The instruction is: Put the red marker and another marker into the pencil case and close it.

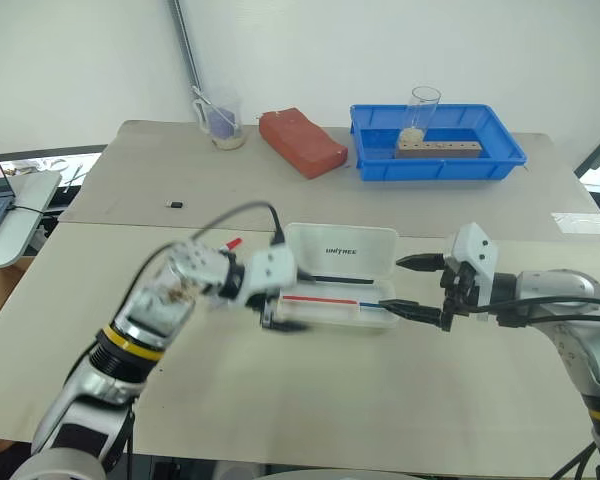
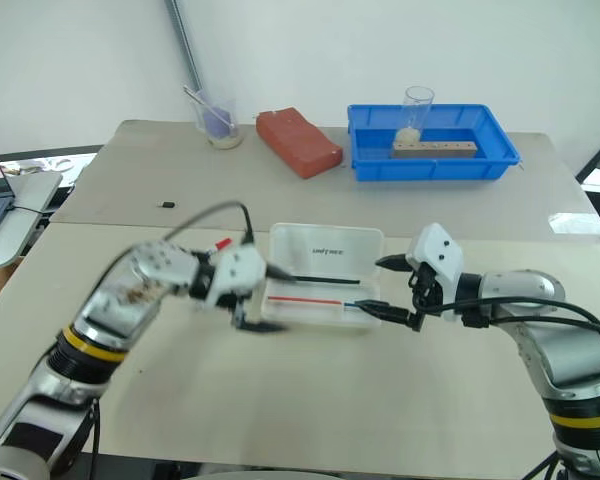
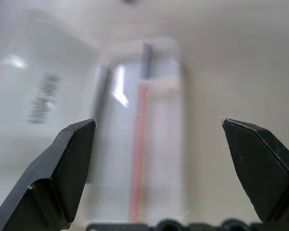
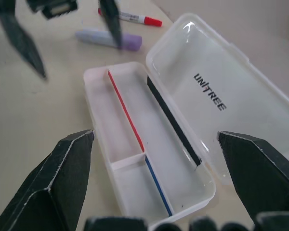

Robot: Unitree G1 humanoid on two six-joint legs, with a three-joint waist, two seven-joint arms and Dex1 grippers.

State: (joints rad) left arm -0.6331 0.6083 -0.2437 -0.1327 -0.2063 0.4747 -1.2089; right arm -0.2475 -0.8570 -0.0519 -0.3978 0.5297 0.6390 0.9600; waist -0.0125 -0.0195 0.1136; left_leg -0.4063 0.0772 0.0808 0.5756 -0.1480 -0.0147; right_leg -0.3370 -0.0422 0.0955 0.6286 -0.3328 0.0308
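On desk, pencil case (image 4: 149, 144) open, red marker (image 4: 135, 18) outside beside purple marker (image 4: 108, 38). Both grippers' fingers wide, empty. Left gripper (image 1: 280, 310), probably nearest, should descend squarely over red marker barrel.

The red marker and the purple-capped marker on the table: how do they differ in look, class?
The red marker is slim with a white barrel and red cap; the purple-capped marker is thicker, with a pale lavender barrel. The red marker lies farther from the pencil case than the purple-capped one. Both lie flat outside the open case.
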